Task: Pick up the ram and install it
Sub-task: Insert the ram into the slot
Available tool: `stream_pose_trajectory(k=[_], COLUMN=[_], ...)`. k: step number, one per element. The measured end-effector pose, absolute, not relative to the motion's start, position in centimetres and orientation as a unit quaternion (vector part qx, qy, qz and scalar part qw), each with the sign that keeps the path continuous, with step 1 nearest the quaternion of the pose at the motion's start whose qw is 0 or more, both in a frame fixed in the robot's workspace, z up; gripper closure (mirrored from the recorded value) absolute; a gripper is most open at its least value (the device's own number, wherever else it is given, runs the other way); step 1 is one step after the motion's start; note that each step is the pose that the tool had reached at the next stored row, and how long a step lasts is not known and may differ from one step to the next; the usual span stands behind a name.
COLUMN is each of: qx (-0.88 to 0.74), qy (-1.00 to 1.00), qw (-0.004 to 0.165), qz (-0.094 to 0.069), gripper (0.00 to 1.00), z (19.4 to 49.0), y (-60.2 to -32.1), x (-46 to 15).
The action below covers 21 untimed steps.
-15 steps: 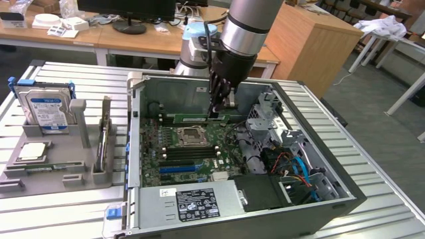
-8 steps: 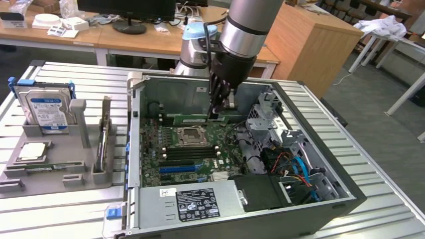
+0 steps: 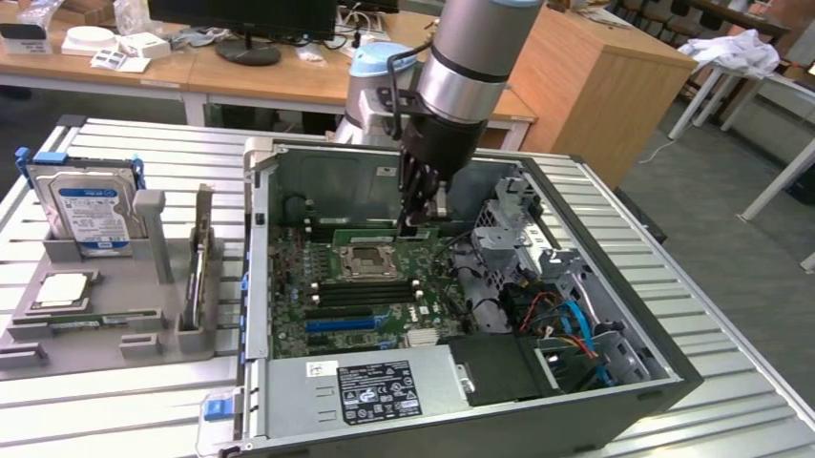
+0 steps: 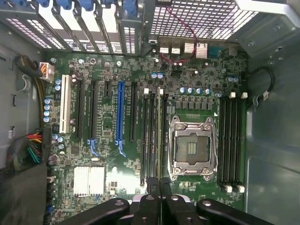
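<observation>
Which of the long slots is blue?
Just one: the blue slot in the middle of the row, with black slots on both sides. One white slot sits at the row's end.

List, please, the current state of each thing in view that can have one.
CPU socket, empty.
ram, on edge in the gripper above the board.
gripper, shut, fingertips closed on the ram.
black memory slots, empty.
blue expansion slot, empty.
computer case, side open.
hard drive, upright in grey holder.

Thin green ram, on edge, held by claw
</observation>
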<state>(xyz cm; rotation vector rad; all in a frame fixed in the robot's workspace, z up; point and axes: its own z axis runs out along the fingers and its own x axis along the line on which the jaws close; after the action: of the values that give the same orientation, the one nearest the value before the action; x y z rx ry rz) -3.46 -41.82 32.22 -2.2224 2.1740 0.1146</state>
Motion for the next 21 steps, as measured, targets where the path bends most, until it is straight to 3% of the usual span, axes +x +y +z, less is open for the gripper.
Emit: stream_pose_trajectory(k=[21], qx=[-0.704], qy=[0.71], qw=[0.018], qz=[0.035], gripper=[0.88], z=[30.9], y=[-41.9], x=[-3.5])
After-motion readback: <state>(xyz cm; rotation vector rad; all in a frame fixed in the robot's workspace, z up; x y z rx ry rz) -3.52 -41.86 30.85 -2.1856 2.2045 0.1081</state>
